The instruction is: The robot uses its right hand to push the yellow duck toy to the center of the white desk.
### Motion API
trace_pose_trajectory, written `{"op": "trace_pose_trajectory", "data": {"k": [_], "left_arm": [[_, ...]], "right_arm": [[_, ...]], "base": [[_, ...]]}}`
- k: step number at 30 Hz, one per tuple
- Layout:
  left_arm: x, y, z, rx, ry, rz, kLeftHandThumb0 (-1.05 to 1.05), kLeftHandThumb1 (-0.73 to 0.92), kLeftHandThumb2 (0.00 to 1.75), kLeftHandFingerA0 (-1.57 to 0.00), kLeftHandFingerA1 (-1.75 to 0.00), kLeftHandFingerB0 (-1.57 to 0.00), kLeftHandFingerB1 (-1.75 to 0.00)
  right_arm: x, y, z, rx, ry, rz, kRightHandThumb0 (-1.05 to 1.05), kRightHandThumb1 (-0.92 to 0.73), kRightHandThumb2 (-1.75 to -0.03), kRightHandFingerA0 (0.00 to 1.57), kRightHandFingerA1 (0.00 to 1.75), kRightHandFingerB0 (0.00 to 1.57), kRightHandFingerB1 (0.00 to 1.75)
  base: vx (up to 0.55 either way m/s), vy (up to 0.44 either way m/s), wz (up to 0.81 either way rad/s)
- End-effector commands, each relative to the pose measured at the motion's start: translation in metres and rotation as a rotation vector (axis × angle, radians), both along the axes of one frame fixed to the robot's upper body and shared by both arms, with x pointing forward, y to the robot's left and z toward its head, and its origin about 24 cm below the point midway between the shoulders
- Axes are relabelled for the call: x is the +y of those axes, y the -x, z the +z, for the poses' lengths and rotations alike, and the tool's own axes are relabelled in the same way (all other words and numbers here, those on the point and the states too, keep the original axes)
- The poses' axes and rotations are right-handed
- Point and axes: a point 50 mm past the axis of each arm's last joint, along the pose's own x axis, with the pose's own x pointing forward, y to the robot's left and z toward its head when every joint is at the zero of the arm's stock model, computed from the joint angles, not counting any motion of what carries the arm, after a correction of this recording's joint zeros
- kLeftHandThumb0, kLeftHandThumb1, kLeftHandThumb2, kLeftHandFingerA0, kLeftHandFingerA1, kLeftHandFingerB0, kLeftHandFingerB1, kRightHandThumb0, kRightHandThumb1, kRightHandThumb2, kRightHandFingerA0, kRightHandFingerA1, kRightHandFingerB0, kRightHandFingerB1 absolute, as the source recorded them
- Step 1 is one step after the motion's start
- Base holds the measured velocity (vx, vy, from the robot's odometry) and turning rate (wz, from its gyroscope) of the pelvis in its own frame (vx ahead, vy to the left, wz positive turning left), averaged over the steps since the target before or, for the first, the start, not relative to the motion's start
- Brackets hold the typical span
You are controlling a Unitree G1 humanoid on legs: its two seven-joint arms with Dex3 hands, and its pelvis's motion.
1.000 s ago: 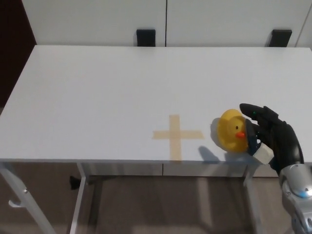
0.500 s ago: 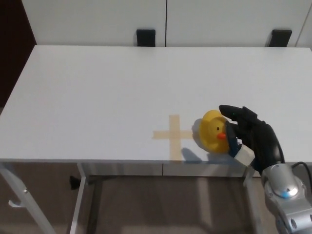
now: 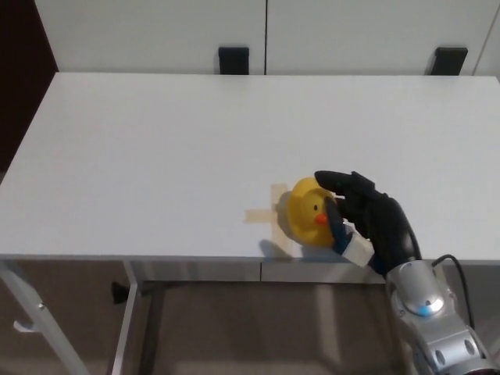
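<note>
A yellow duck toy with an orange beak stands near the front edge of the white desk, covering the right arm of a tan tape cross. My right hand is pressed against the duck's right side, its black fingers held together and curving around the toy without clasping it. The silver forearm comes up from the lower right. My left hand does not show.
Two black brackets sit at the desk's far edge against white panels. The desk's front edge runs just below the duck, with metal legs and brown floor beneath.
My right hand has swept leftward along the front of the desk, sliding the duck from right of the tape cross onto the cross's right arm.
</note>
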Motion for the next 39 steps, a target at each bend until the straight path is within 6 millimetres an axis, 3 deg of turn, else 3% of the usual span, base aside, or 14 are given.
{"op": "trace_pose_trajectory", "data": {"k": [1, 12, 13, 18, 19, 25, 28, 29, 30, 31, 35, 36, 38, 39], "left_arm": [[0.003, 0.0, 0.003, -0.021, -0.019, -0.031, -0.15, 0.63, 0.81, -0.81, -0.8, -0.83, -0.94], [0.001, 0.001, 0.001, 0.0, -0.027, -0.042, -0.14, 0.62, 0.83, -0.81, -0.79, -0.8, -0.89], [0.001, 0.0, 0.001, -0.002, -0.026, -0.044, -0.14, 0.63, 0.8, -0.81, -0.78, -0.8, -0.92], [0.001, 0.0, 0.001, -0.003, -0.028, -0.048, -0.14, 0.65, 0.78, -0.84, -0.79, -0.83, -0.92], [0.001, 0.001, 0.002, -0.004, -0.028, -0.044, -0.13, 0.6, 0.81, -0.87, -0.82, -0.89, -0.96], [0.003, 0.003, 0.002, 0.003, -0.03, -0.049, -0.12, 0.59, 0.85, -0.85, -0.8, -0.86, -0.94], [0.003, 0.004, 0.002, 0.013, -0.028, -0.05, -0.11, 0.6, 0.83, -0.85, -0.8, -0.82, -0.9], [0.003, 0.005, 0.001, 0.015, -0.025, -0.043, -0.11, 0.61, 0.82, -0.85, -0.81, -0.83, -0.91], [0.003, 0.006, 0.001, 0.016, -0.024, -0.039, -0.11, 0.61, 0.82, -0.85, -0.81, -0.83, -0.91], [0.003, 0.007, 0.001, 0.012, -0.022, -0.036, -0.12, 0.59, 0.85, -0.86, -0.86, -0.89, -0.95], [0.003, 0.007, 0.002, 0.007, -0.02, -0.035, -0.12, 0.59, 0.85, -0.86, -0.86, -0.89, -0.95], [0.004, 0.008, 0.001, 0.008, -0.021, -0.033, -0.11, 0.59, 0.85, -0.84, -0.82, -0.84, -0.91], [0.004, 0.009, 0.001, 0.011, -0.022, -0.032, -0.11, 0.59, 0.85, -0.84, -0.82, -0.84, -0.91], [0.004, 0.01, 0.001, 0.012, -0.021, -0.031, -0.12, 0.61, 0.84, -0.85, -0.83, -0.84, -0.93]], "right_arm": [[0.01, 0.009, -0.022, 0.129, 0.031, 0.021, -0.82, -0.92, -0.79, 0.32, 0.61, 0.31, 0.49], [0.023, 0.007, -0.019, 0.135, 0.021, 0.049, -0.87, -0.92, -0.77, 0.32, 0.61, 0.3, 0.47], [0.025, 0.007, -0.019, 0.133, 0.021, 0.054, -0.82, -0.81, -1.24, 0.32, 0.66, 0.26, 0.55], [0.027, 0.007, -0.019, 0.131, 0.022, 0.059, -0.83, -0.81, -1.24, 0.3, 0.66, 0.25, 0.55], [0.024, 0.007, -0.02, 0.134, 0.027, 0.048, -0.86, -0.92, -0.76, 0.29, 0.62, 0.28, 0.48], [0.014, 0.007, -0.022, 0.138, 0.036, 0.019, -0.87, -0.91, -0.75, 0.29, 0.62, 0.27, 0.48], [0.007, 0.008, -0.02, 0.125, 0.019, 0.008, -0.88, -0.92, -0.78, 0.22, 0.59, 0.18, 0.44], [0.004, 0.008, -0.017, 0.102, 0.013, 0.013, -0.37, -0.47, -1.12, 0.01, 0.53, 0.0, 0.51], [0.003, 0.009, -0.015, 0.086, 0.011, 0.017, -0.37, -0.47, -1.12, 0.01, 0.53, 0.0, 0.51], [0.002, 0.009, -0.01, 0.055, 0.004, 0.017, -0.77, -0.71, -1.17, 0.0, 0.43, 0.0, 0.27], [0.001, 0.01, -0.005, 0.024, -0.004, 0.016, -0.77, -0.71, -1.17, 0.0, 0.43, 0.0, 0.27], [-0.002, 0.011, 0.001, -0.021, -0.003, 0.014, -0.88, -0.92, -0.76, 0.0, 0.25, 0.0, 0.02], [-0.004, 0.011, 0.008, -0.07, 0.001, 0.014, -0.88, -0.92, -0.76, 0.0, 0.25, 0.0, 0.02], [-0.008, 0.011, 0.014, -0.085, 0.028, -0.01, -1.02, -0.92, -0.76, 0.0, 0.0, 0.0, 0.0]], "base": [[0.0, 0.0, 0.0], [0.0, 0.0, 0.0], [0.0, 0.0, 0.0], [0.0, 0.0, 0.0], [0.0, 0.0, 0.0], [0.0, 0.0, 0.0], [0.0, 0.0, 0.0], [0.0, 0.0, 0.0], [0.0, 0.0, 0.0], [0.0, 0.0, 0.0], [0.0, 0.0, 0.0], [0.0, 0.0, 0.0], [0.0, 0.0, 0.0], [0.0, 0.0, 0.0]]}}
